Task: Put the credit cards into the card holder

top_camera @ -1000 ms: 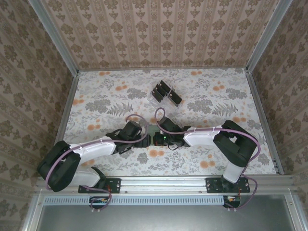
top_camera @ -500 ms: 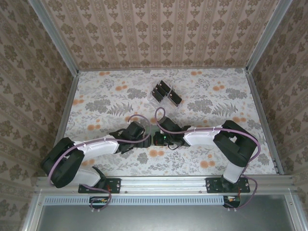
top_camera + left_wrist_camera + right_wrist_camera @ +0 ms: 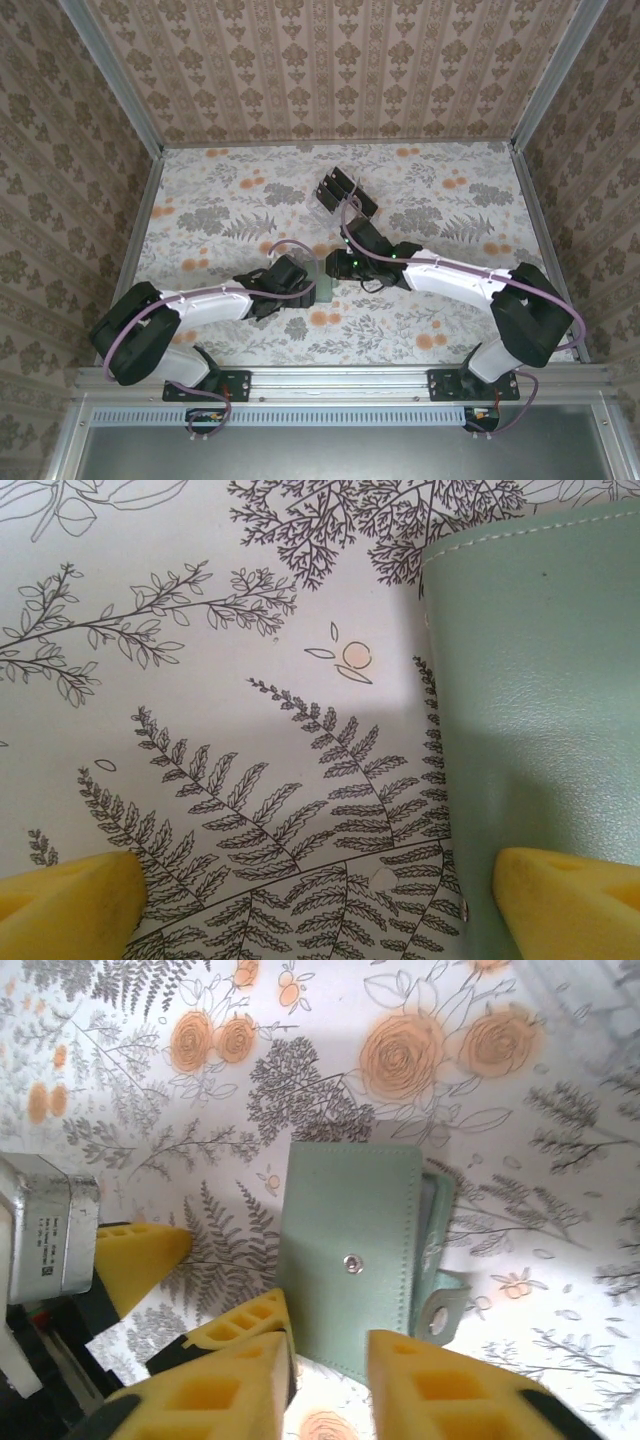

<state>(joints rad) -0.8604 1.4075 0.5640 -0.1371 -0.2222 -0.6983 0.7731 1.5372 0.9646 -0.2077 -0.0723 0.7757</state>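
The left end effector (image 3: 303, 285) is spread wide and low over the tabletop (image 3: 200, 220). In its wrist view one yellow fingertip (image 3: 565, 890) sits over the card holder (image 3: 540, 710) and the other (image 3: 70, 905) over bare fern print. The left arm (image 3: 190, 305) lies low, stretched from the near left corner toward the middle.

The right end effector (image 3: 335, 265) faces it from the other side. Its fingers (image 3: 450, 1390) stand part-way apart above the holder's right edge, and I see nothing pinched between them. The right arm (image 3: 450, 280) reaches in long from the near right corner, elbow out by the right edge.

The card holder (image 3: 322, 287) lies flat about mid-tabletop, slightly nearer the near edge, with its snap tab (image 3: 437, 1315) folded out. The credit cards (image 3: 338, 185) stand in a clear rack (image 3: 348, 198) toward the far edge, just beyond the right wrist.

Open floral tabletop runs out to the left and right edges. Patterned walls (image 3: 330, 70) rise along the left, far and right edges.
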